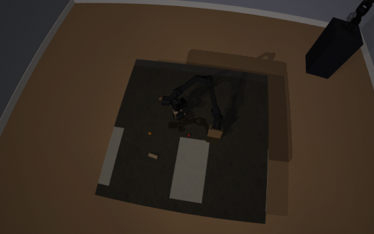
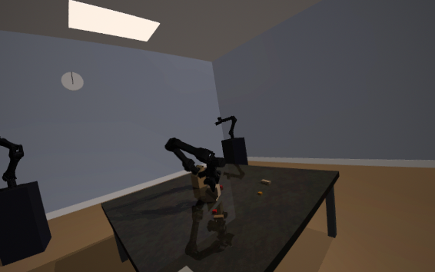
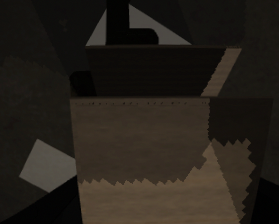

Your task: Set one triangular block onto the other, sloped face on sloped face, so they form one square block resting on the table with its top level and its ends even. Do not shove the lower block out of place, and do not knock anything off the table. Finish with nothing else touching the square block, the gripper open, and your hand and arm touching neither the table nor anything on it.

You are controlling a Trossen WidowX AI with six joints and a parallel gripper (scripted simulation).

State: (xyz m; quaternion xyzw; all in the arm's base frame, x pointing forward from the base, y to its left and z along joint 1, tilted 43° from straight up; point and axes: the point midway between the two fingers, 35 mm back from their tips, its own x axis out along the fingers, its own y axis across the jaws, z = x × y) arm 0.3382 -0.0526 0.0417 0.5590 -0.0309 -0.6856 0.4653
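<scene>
Halfway, I think. Black robot gripper [image 1: 180, 115], near the middle of the top view, has its fingers shut on one tan wooden triangular block [image 3: 150, 183], up off the dark desk [image 1: 237, 185]. Other tan block [image 1: 152, 156] lies right by it, under the gripper. Stacking is left.

A dark table [image 1: 244, 185] is being shown standing on a brown floor [image 1: 62, 116]. Lying on it, well apart, are a tan block [image 1: 152, 156], a small orange piece [image 1: 150, 133], a small red piece [image 1: 189, 135] and the arm's tan base [image 1: 215, 133].
</scene>
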